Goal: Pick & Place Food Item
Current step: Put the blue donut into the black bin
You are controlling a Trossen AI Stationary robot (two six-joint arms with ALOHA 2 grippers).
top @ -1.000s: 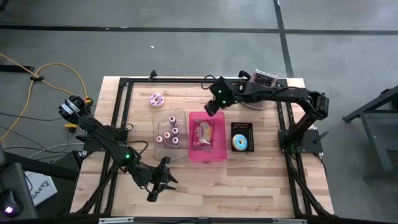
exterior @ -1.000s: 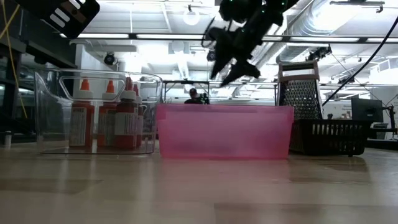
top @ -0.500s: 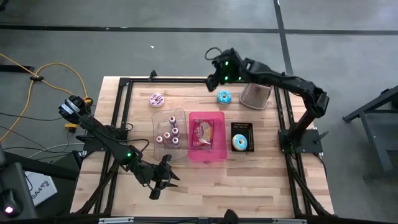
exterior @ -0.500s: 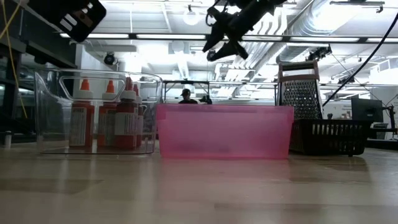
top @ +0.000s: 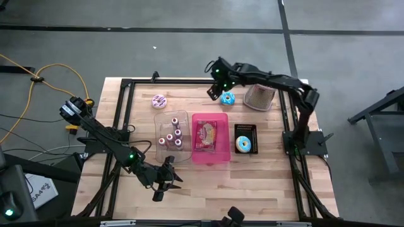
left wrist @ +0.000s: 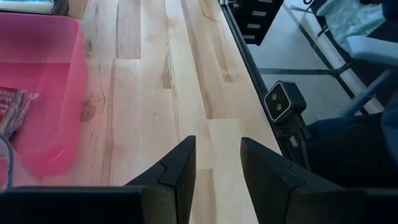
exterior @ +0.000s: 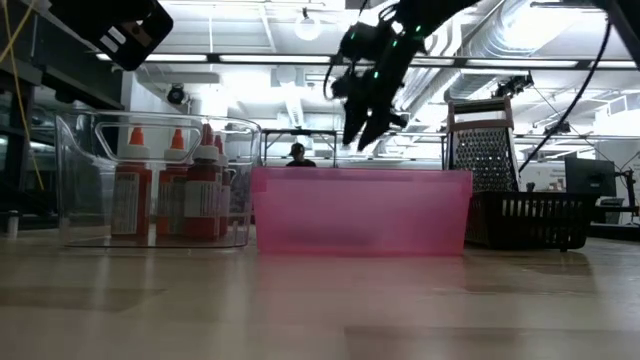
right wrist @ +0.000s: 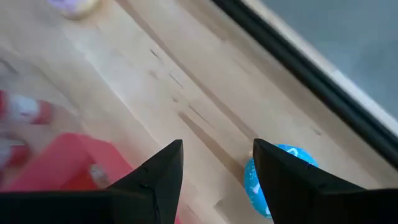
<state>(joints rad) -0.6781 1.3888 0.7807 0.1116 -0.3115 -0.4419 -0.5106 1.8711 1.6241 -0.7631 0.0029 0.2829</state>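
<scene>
High view: right gripper (top: 214,93) has swung back past the pink bin (top: 221,155) toward the far edge.
Its empty fingers gape just beside the blue frosted donut (top: 227,98) lying on the wooden table (top: 265,183); contact seems unlikely, though blur obscures it. Left gripper (top: 159,189), half-parted and empty, waits near the front.

The right arm reaches across the far side of the desk (top: 265,183), its right gripper (top: 213,92) tilted downward with fingers parted and empty (a clear gap shows between them). The left gripper (top: 165,182) waits low near the front edge, fingers apart, holding nothing
</scene>
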